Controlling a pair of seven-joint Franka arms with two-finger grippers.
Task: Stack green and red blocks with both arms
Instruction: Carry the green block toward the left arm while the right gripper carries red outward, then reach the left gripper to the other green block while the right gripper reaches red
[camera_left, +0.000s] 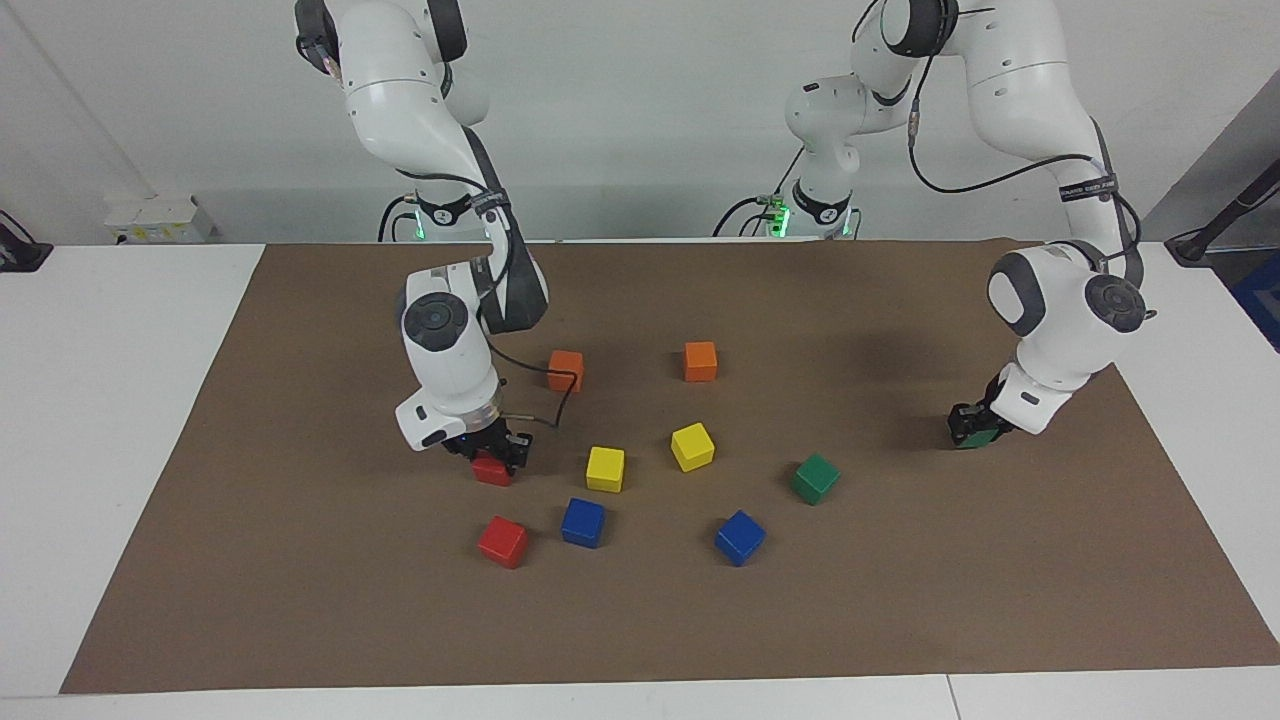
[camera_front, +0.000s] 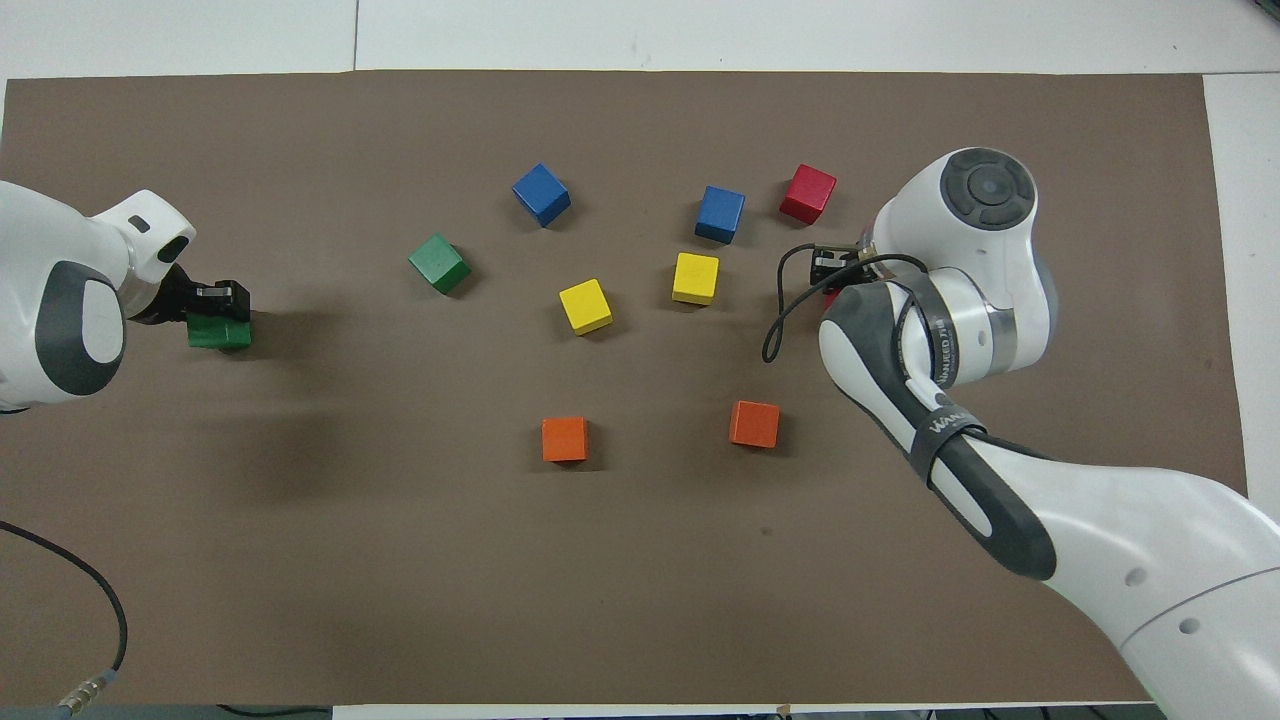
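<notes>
My right gripper (camera_left: 497, 452) is down at the brown mat with its fingers closed around a red block (camera_left: 491, 471). In the overhead view the gripper (camera_front: 836, 272) hides nearly all of that block. The second red block (camera_left: 502, 541) (camera_front: 808, 193) lies free, farther from the robots. My left gripper (camera_left: 976, 428) (camera_front: 216, 305) is low at the left arm's end of the mat, opening around a green block (camera_left: 968, 438) (camera_front: 220, 333). The second green block (camera_left: 815, 478) (camera_front: 439, 263) lies free, toward the middle of the mat.
Two orange blocks (camera_left: 565, 370) (camera_left: 700, 361) lie nearest the robots. Two yellow blocks (camera_left: 605, 469) (camera_left: 692, 446) lie mid-mat. Two blue blocks (camera_left: 583, 522) (camera_left: 740, 537) lie farther out. The brown mat (camera_left: 300, 600) covers a white table.
</notes>
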